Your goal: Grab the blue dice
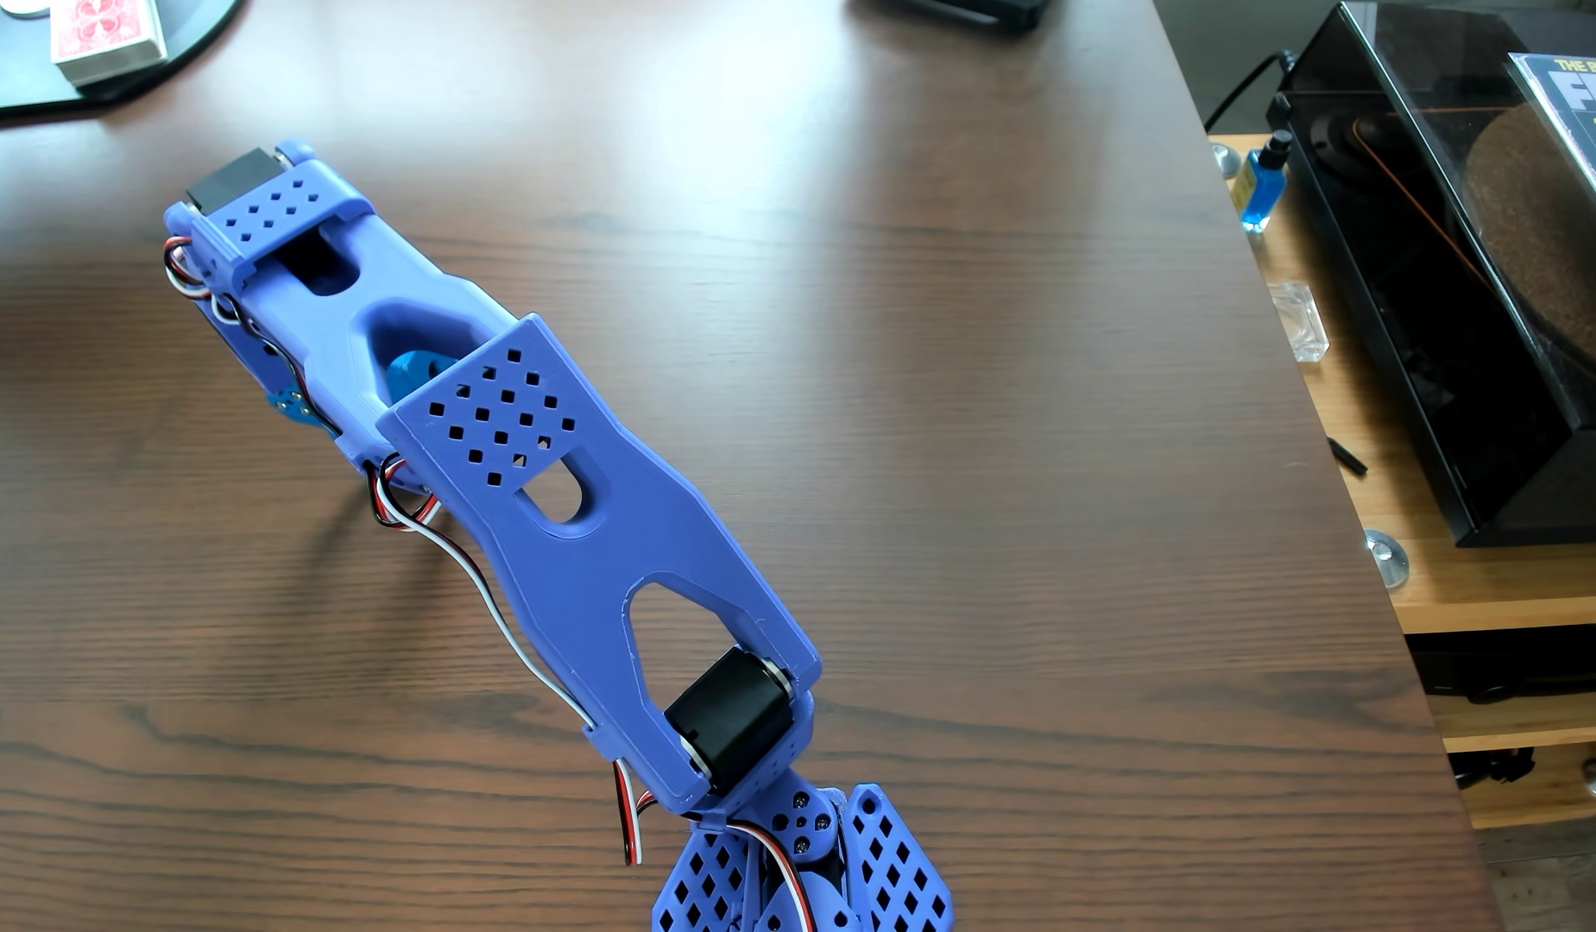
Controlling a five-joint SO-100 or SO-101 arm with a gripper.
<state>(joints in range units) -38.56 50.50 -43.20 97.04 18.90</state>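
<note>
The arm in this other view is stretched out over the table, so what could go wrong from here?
1. The blue dice is nowhere in sight and the gripper is hidden beneath the arm, so a closing move cannot be checked from this camera.
2. The loose servo wires hang off the arm's side and could snag as the joints fold.
3. The card box sits beyond the arm's far end; further reach might nudge it.
</note>
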